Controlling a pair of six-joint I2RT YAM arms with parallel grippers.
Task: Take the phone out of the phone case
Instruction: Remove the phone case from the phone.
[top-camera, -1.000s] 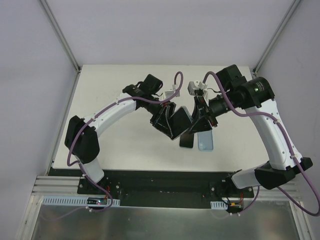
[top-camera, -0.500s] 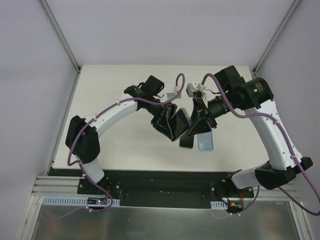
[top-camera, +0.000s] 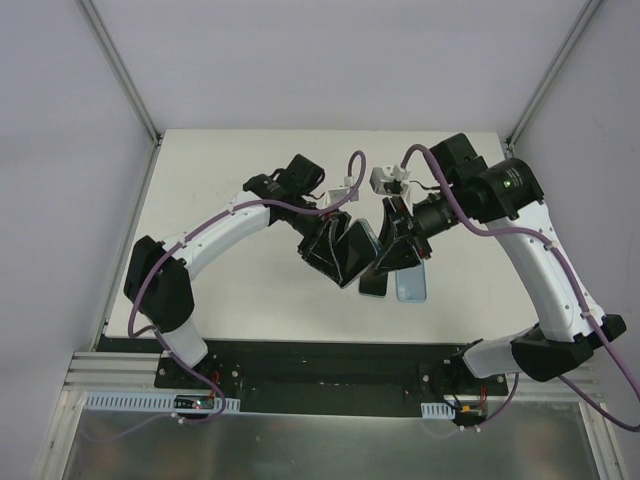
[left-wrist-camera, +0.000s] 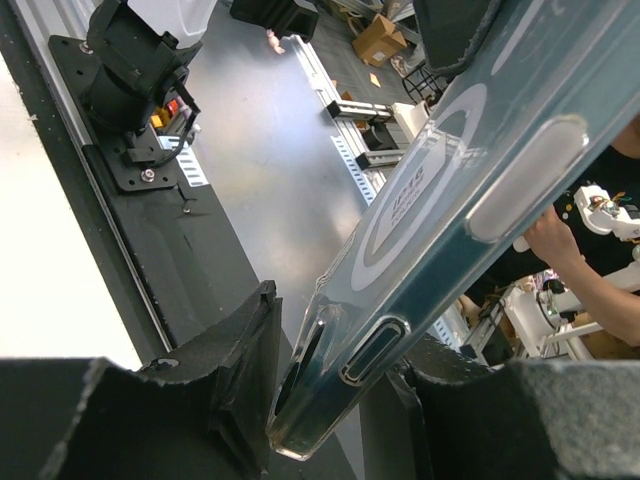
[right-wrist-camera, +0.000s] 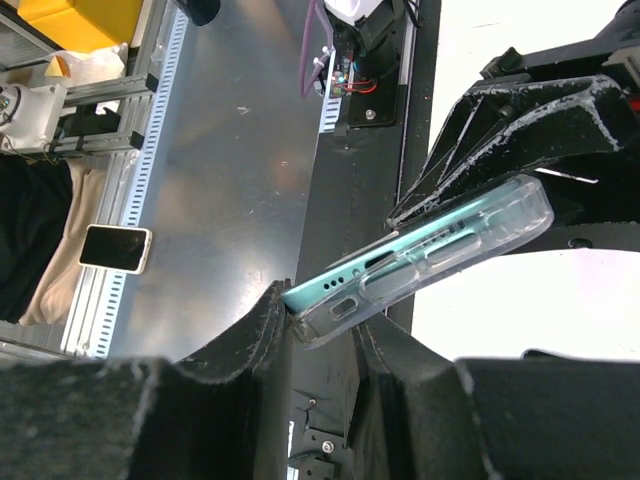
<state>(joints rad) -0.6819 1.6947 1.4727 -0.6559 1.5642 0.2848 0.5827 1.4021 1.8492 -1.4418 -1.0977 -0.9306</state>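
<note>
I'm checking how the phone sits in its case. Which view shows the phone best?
Left wrist: the teal phone shows its back and long side, close up, through the clear case. Right wrist shows only its short end; top external, just a sliver.

No words or numbers could be read for sure. The clear phone case (left-wrist-camera: 520, 175) had a round ring mark (left-wrist-camera: 372, 240) on its back. A short line of small dark print (left-wrist-camera: 405, 192) stood inside that ring in the left wrist view. The letters were turned sideways and were too blurry to make out. In the right wrist view and the top view, any writing was too small to read.
</note>
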